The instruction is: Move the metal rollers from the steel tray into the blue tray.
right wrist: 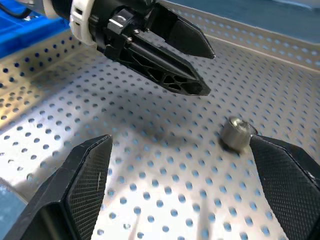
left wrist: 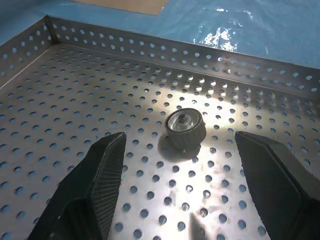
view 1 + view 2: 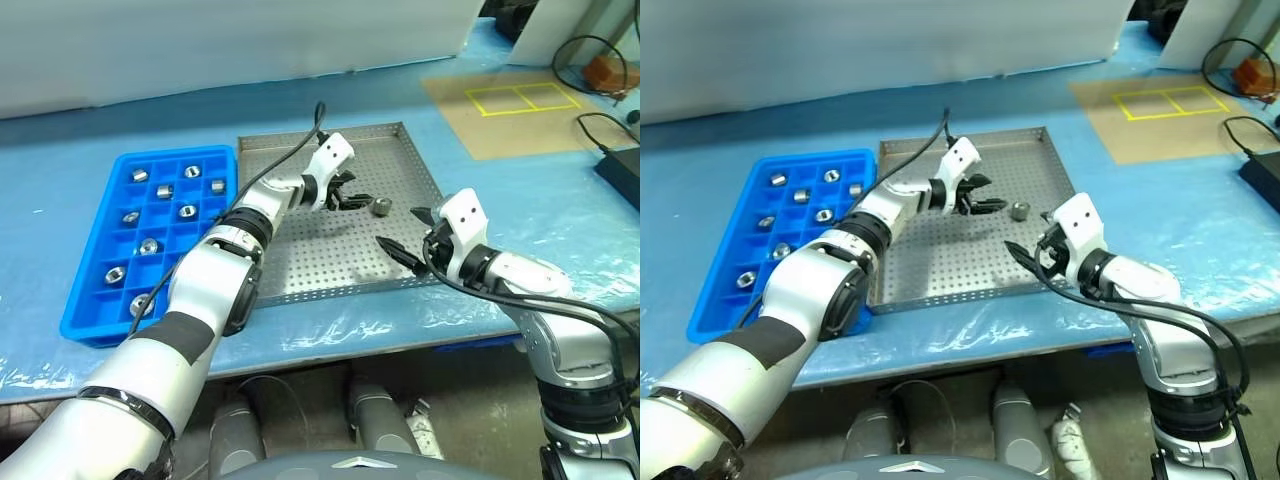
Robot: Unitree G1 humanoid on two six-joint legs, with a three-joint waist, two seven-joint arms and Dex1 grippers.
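The steel tray [image 3: 320, 262] lies in the middle of the table, and a single metal roller [image 3: 381, 207] rests on its perforated floor near the right rim. My left gripper [image 3: 350, 192] hovers low over the tray just left of that roller, open and empty. In the left wrist view the roller [image 2: 184, 125] sits a little ahead of the gap between the fingers. My right gripper [image 3: 400, 228] is open and empty over the tray's front right corner, pointing toward the roller [image 1: 235, 133]. The blue tray [image 3: 82, 325] to the left has several rollers [image 3: 149, 246] in its compartments.
The table is covered in blue film. A brown mat [image 3: 500, 125] with yellow squares lies at the back right. Black cables [image 3: 590, 50] and a dark device [image 3: 622, 172] are at the right edge. A white panel [image 3: 200, 40] stands behind.
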